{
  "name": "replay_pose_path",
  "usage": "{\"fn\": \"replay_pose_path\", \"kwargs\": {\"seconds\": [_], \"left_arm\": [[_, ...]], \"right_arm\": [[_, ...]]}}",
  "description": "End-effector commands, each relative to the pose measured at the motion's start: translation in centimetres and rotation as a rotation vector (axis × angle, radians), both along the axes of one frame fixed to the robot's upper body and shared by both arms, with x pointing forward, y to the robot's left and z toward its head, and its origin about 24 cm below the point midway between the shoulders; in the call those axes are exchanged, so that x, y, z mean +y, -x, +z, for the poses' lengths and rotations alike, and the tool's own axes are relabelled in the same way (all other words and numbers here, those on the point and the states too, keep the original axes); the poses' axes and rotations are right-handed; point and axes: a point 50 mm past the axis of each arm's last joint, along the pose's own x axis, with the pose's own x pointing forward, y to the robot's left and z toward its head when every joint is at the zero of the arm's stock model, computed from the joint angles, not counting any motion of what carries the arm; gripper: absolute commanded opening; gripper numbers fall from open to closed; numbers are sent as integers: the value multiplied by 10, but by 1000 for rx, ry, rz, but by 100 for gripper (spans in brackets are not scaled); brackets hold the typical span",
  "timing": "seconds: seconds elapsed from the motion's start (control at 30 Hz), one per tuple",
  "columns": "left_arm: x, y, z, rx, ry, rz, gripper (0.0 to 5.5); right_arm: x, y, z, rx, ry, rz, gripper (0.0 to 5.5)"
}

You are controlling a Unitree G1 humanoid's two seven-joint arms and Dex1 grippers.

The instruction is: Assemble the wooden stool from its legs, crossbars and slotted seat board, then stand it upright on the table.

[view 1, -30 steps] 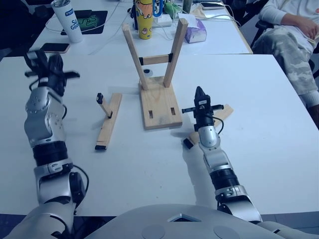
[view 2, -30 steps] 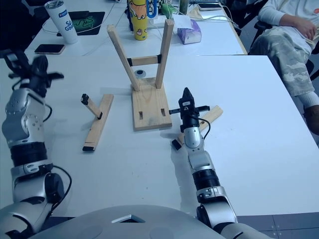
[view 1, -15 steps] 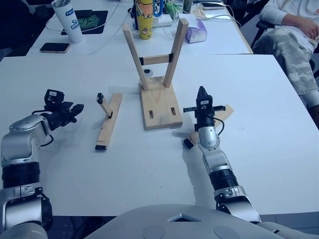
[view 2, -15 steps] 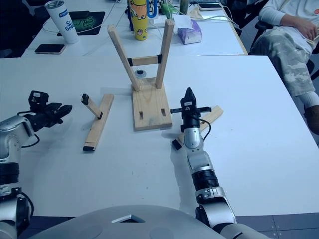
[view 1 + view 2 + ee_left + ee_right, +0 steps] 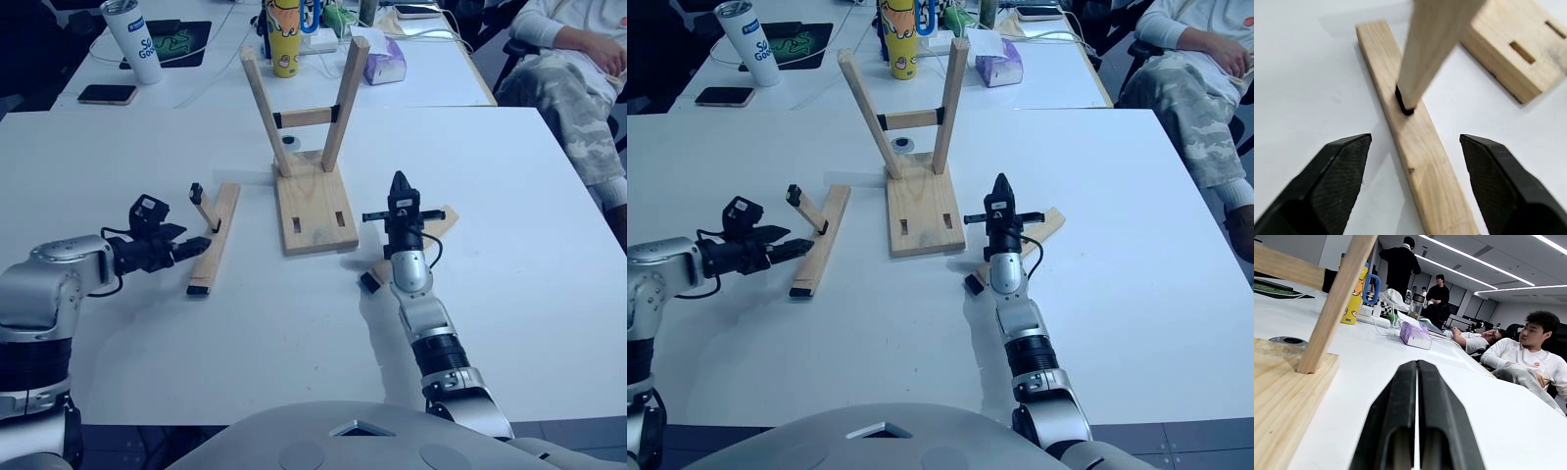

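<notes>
The seat board [image 5: 313, 204] is laid flat at the middle of the surface [image 5: 529, 255]. Two legs [image 5: 343, 103] are set in its far end and joined by a crossbar [image 5: 306, 117], and the two near slots are seen open. A loose leg [image 5: 217, 233] is laid to the left of the board, apart from it, and a short bar [image 5: 203, 206] is seen rising from it at a tilt (its foot is seated in a dark socket in the leg). The left hand [image 5: 199, 244] is held low at this leg's near half. Its fingers [image 5: 1339, 178] are spread apart on either side of the wood, neither touching it. A second leg [image 5: 438, 221] is laid to the right of the board, partly hidden by the right arm. The right hand [image 5: 399, 186] is held above it, pointed toward the far side, its fingers pressed together with nothing between them. A tumbler [image 5: 133, 39], a yellow cup [image 5: 285, 39] and a phone [image 5: 108, 94] are seen on the farther surface.
</notes>
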Motion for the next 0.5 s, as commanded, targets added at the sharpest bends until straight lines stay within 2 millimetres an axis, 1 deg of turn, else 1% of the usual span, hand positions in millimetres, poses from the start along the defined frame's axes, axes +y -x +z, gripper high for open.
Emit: {"fn": "replay_pose_path", "kwargs": {"seconds": [0.03, 0.13, 0.27, 0.33, 0.4, 0.5], "left_arm": [[-8, 8, -14, 43, -7, 8, 336], [-11, 10, -24, 55, -15, 20, 336], [-22, 14, -33, 71, -13, 0, 336], [-26, 14, -38, 67, -43, -21, 336], [-26, 13, -41, 55, -85, -21, 336], [-20, 12, -44, 37, -153, -31, 297]], "right_arm": [[1, 1, 0, 0, 5, 0, 0], [1, 1, -1, 2, 7, 2, 0], [1, 1, -1, 2, 10, 6, 0], [2, 1, -1, 2, 10, 9, 0], [3, 0, -1, 1, 10, 10, 0], [4, 0, 0, -1, 9, 10, 0]]}}
